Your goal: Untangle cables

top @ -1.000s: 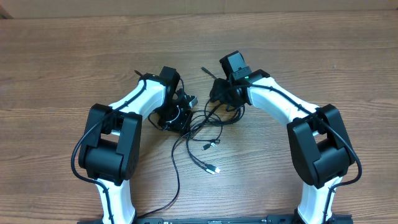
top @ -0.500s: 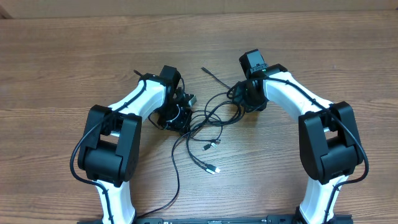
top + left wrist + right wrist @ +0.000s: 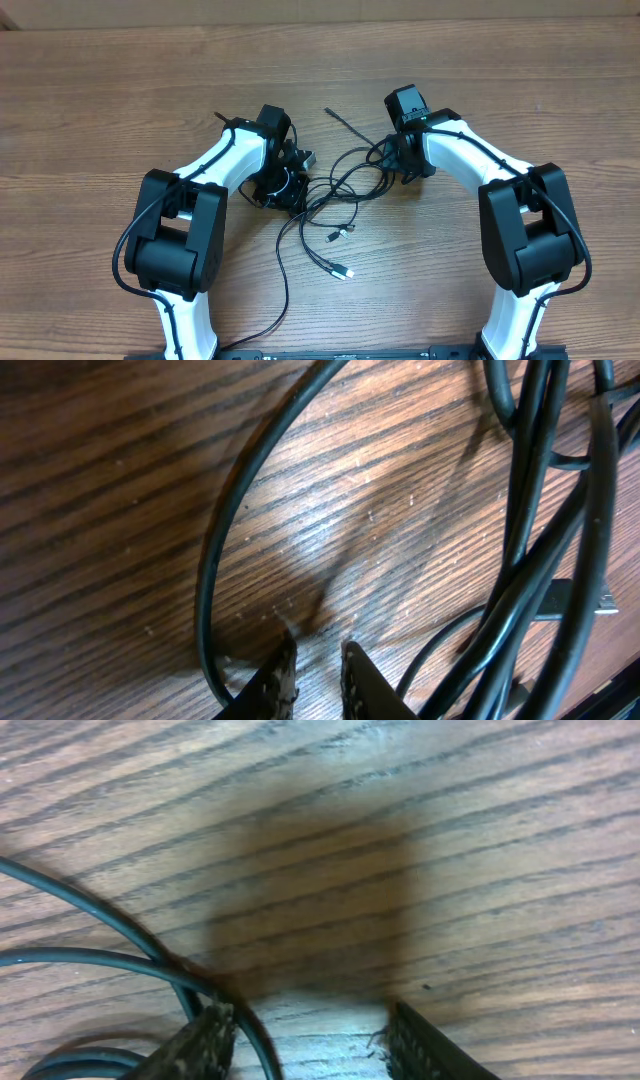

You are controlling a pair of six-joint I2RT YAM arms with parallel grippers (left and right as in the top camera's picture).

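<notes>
The cables (image 3: pixel 345 187) lie as a loose knot on the wooden table (image 3: pixel 100 90) between the 2 arms, with several loops crossing near the middle and free ends trailing toward the robot, one of them carrying a silver-tipped plug (image 3: pixel 343 271). The left gripper (image 3: pixel 318 678) is down at the table beside the knot's left edge. Its fingertips stand only a narrow gap apart with bare wood between them, so it grips nothing, and one strand curves past just outside them. The right gripper (image 3: pixel 312 1045) is spread wide over the wood at the knot's right edge, and a strand (image 3: pixel 120 965) passes just inside one finger (whether it touches that finger cannot be told). The step in hand appears to be taking hold of 1 strand on each side so the knot can be drawn apart. To do it well, each pincer should probably close on a single cord, not a crossing of 2, with the tips low enough to trap it against the table. The pull should be slow and outward, easing off if the loops tighten instead of opening.
</notes>
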